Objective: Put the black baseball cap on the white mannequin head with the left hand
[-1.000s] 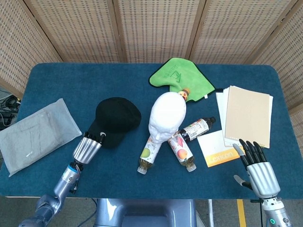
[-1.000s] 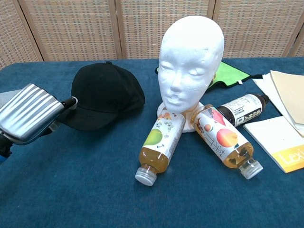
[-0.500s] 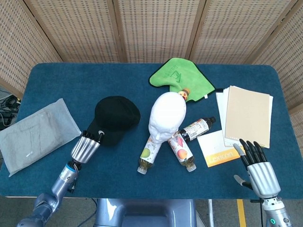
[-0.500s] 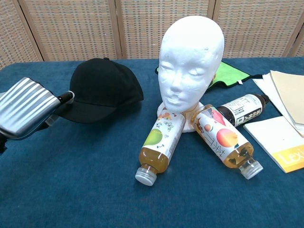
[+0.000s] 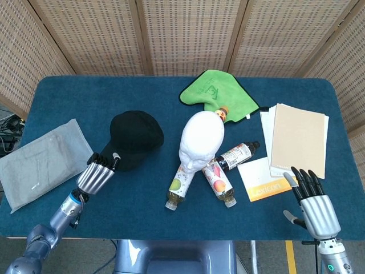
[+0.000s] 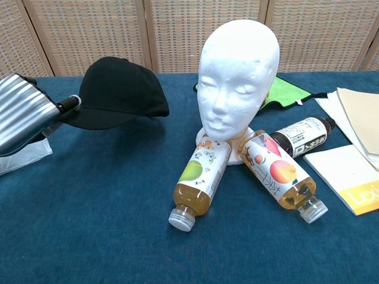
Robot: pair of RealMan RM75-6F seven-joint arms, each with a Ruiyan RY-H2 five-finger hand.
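The black baseball cap (image 5: 136,138) (image 6: 118,92) hangs just above the blue table, left of the white mannequin head (image 5: 201,140) (image 6: 237,68). My left hand (image 5: 97,174) (image 6: 22,118) grips the cap's brim at its near-left edge. The mannequin head stands upright on its base, facing the near edge, with nothing on it. My right hand (image 5: 313,204) hovers open at the near right corner, fingers spread, holding nothing; the chest view does not show it.
Three drink bottles (image 5: 180,185) (image 5: 219,182) (image 5: 237,154) lie against the mannequin's base. A green cloth (image 5: 218,96) lies behind it. Papers and a booklet (image 5: 297,140) sit at the right, an orange-and-white card (image 5: 262,181) near them. A grey bag (image 5: 43,161) lies at the left.
My left hand has lifted the cap by its brim and carried it up and to the left. The right hand has stayed put.
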